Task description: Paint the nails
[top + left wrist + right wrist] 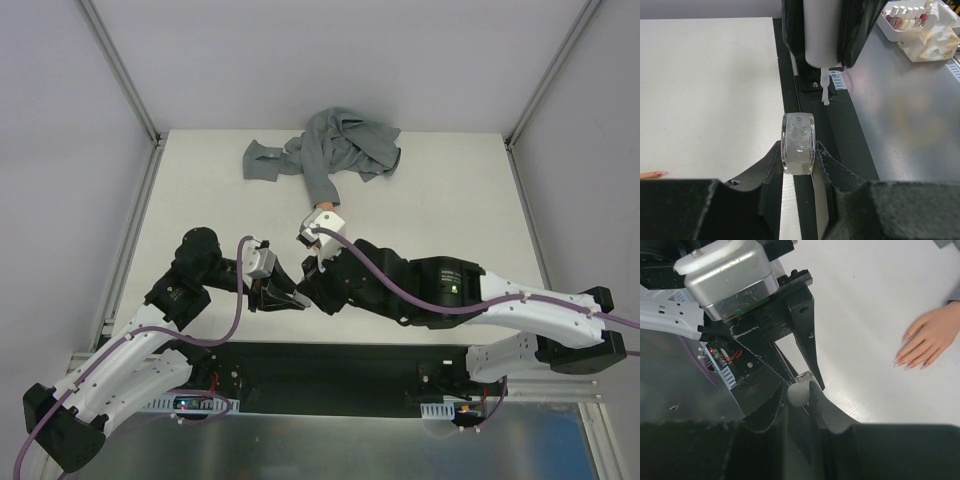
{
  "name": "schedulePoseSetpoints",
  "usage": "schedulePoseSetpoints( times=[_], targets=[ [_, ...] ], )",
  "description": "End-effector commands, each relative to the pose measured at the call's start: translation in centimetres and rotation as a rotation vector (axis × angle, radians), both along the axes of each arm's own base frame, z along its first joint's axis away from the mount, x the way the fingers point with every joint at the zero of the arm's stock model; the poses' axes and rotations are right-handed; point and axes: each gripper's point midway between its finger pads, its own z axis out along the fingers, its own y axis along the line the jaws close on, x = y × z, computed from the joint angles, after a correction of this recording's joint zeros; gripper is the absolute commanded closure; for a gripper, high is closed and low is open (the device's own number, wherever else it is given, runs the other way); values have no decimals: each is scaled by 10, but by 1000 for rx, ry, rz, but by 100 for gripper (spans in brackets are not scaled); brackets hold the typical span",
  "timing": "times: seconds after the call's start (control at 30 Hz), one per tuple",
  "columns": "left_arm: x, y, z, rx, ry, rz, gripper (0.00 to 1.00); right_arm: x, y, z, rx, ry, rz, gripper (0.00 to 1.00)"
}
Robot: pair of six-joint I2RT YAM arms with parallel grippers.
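The peach mannequin hand (929, 337) lies flat on the white table at the right of the right wrist view, its pinkish nails (904, 363) pointing down-left. From above, only its wrist (325, 208) shows below the grey sleeve (330, 150). My left gripper (798, 156) is shut on a small clear glass bottle (798, 142). My right gripper (799, 396) is shut on the bottle's round white cap (798, 394). The two grippers meet near the table's front edge (295, 292), well short of the hand.
A white tray of nail polish bottles (910, 17) and a crumpled tissue packet (935, 42) sit on the metal bench beyond the table's black front rail (790, 90). A thin orange-pink finger of the mannequin hand shows at the left of the left wrist view.
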Motion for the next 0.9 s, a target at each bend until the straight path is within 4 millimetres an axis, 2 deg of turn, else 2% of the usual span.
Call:
schedulePoseSetpoints(
  times=[0.0,0.1,0.87],
  targets=[
    [1,0,11,-29,-87,-3,100,10,-1,10,0,-33,-29,99],
    [1,0,11,-28,-89,3,100,12,1,3,-18,-27,-30,100],
    [1,0,12,-26,-90,4,100,21,12,-9,-5,-1,-30,100]
  ],
)
